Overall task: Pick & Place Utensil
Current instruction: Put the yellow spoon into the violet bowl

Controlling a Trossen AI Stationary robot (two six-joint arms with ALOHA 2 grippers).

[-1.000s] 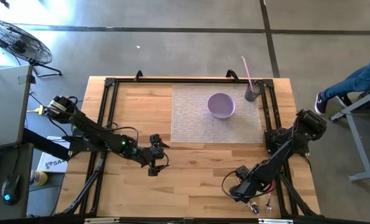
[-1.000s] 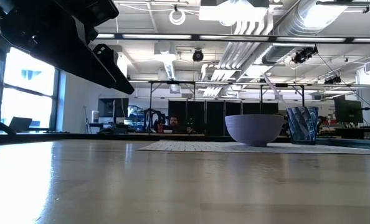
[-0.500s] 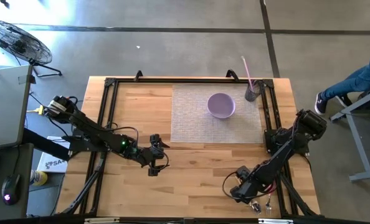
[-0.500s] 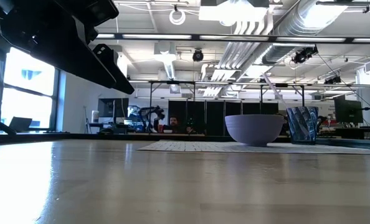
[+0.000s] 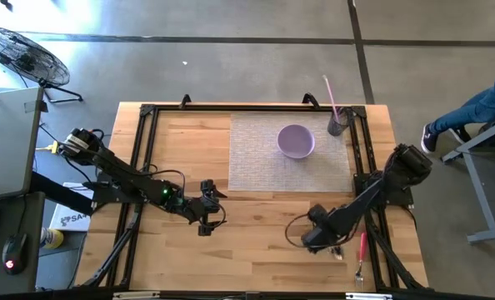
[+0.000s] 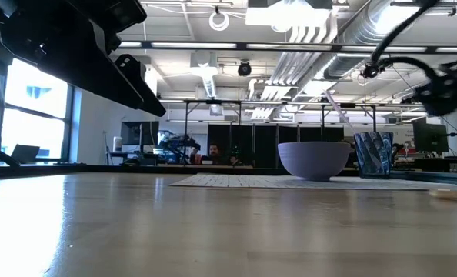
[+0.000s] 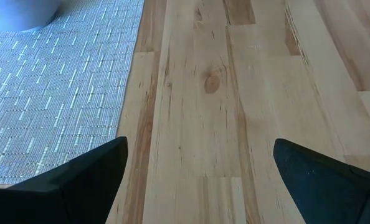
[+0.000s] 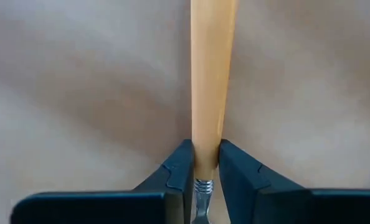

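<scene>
Orange-handled utensil (image 8: 208,93) sits clamped at its metal neck between the right gripper (image 8: 203,163) fingers, over the table's (image 5: 256,242) near right, ready for carrying. The left gripper (image 7: 200,177) waits mid-table, fingers apart.

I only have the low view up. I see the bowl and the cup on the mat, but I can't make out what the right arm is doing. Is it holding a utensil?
Observer: Yes. In the right wrist view the right tool is shut on a utensil with a tan handle, gripped just above its metal collar.
Operator: Where is that on the table?
Observer: From above, it is over the bare wood of the table, toward the right edge, on the side away from the woven mat.
Operator: And the left arm?
Observer: The left tool is open and holds nothing. It hangs over wood beside the mat's near corner.
</scene>
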